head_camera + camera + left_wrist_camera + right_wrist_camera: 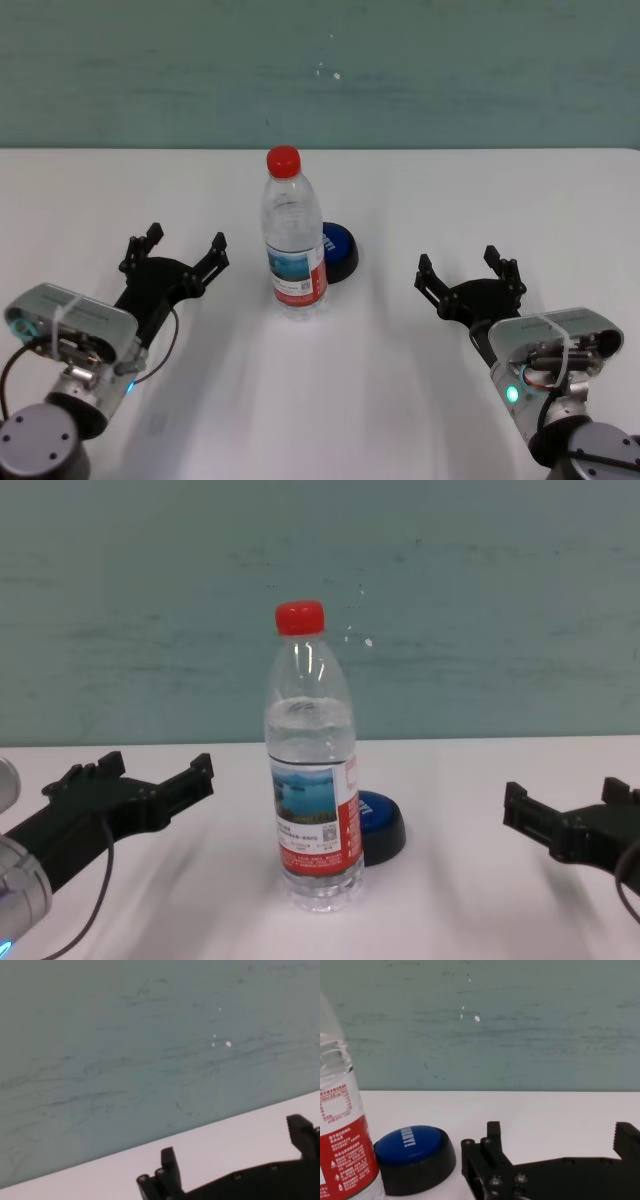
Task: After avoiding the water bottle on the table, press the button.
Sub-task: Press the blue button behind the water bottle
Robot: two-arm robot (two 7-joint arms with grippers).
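The water bottle (pixel 294 240) stands upright at the middle of the white table (pixel 480 200), with a red cap and a red, white and blue label; it also shows in the chest view (pixel 312 780) and the right wrist view (pixel 342 1135). The button (pixel 339 250), blue dome on a black base, sits just behind and right of the bottle, partly hidden by it (pixel 381 827), (pixel 415 1157). My left gripper (pixel 186 244) is open and empty, left of the bottle. My right gripper (pixel 467 264) is open and empty, right of the button.
A teal wall (pixel 320 70) runs behind the table's far edge. Bare tabletop lies between each gripper and the bottle and in front of it. The left wrist view shows only the left fingertips (pixel 170 1162), table edge and wall.
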